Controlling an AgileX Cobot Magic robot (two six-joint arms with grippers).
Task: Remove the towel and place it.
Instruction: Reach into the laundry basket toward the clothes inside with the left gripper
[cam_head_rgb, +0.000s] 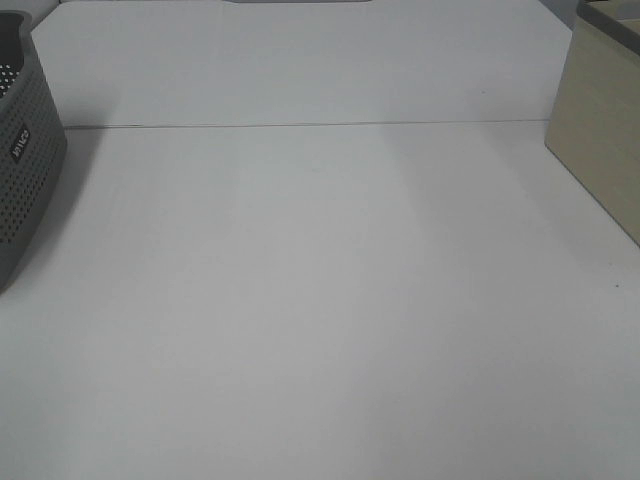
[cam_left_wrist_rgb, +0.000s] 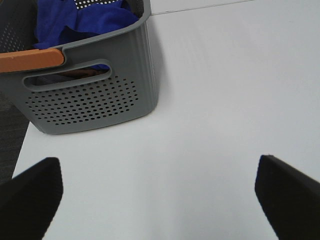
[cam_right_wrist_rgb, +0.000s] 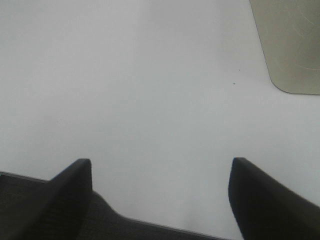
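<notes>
High outside view: a white table (cam_head_rgb: 320, 300), crossed side to side by a thin seam (cam_head_rgb: 300, 125) towards its far part. At the left edge stands a grey basket (cam_head_rgb: 25, 170) with perforated walls and a small dark label (cam_head_rgb: 20, 140); the frame cuts off most of it and its inside cannot be seen here. At the right edge stands a beige box (cam_head_rgb: 600, 130), also cut off by the frame. Neither arm is in this view. Left wrist view: the towel (cam_left_wrist_rgb: 87, 20) lies inside the basket, a royal-blue cloth, matte and soft-looking, crumpled into loose folds, heaped to about the height of the rim, a little blue also showing through the slot handle in the near wall. An orange bar (cam_left_wrist_rgb: 30, 60) lies along the basket's near rim. The basket stands at the table's corner, with dark floor (cam_left_wrist_rgb: 10, 135) beyond the edge. The left gripper (cam_left_wrist_rgb: 159, 192) hangs over bare table near the basket, apart from it, its two black fingers (cam_left_wrist_rgb: 30, 195) spread wide and holding nothing. Right wrist view: the right gripper (cam_right_wrist_rgb: 167, 197) hangs over the table's edge, fingers (cam_right_wrist_rgb: 265, 200) likewise spread wide and empty. The beige box's rounded corner is well apart from it, with a tiny dark speck (cam_right_wrist_rgb: 234, 83) on the table between them.
</notes>
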